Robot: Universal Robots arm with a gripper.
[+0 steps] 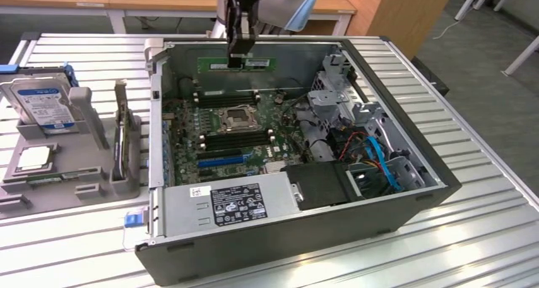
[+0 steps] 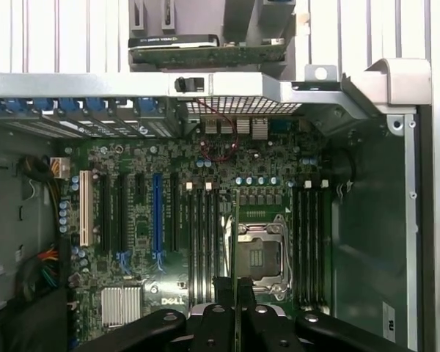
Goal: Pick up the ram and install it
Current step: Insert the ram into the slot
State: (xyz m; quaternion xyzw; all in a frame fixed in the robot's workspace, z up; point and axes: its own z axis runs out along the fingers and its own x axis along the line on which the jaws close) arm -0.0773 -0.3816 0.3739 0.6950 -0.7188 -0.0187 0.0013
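The ram (image 1: pixel 261 62) is a thin green stick held level above the far end of the open computer case (image 1: pixel 404 212), over the motherboard. My gripper (image 1: pixel 239 55) comes straight down from above and is shut on the stick near its middle. In the wrist view the ram (image 2: pixel 236 235) shows edge-on as a narrow green line running out from between the black fingers (image 2: pixel 224 290). It hangs over the strip between the black memory slots (image 2: pixel 202 242) and the processor socket (image 2: pixel 260 253).
A power supply (image 1: pixel 231 203) fills the case's near end, and drive cages with blue cables (image 1: pixel 379 162) line its side at the exterior view's right. At the exterior view's left, a grey holder (image 1: pixel 80 143) carries a hard drive (image 1: pixel 44 105) and a processor chip (image 1: pixel 35 156).
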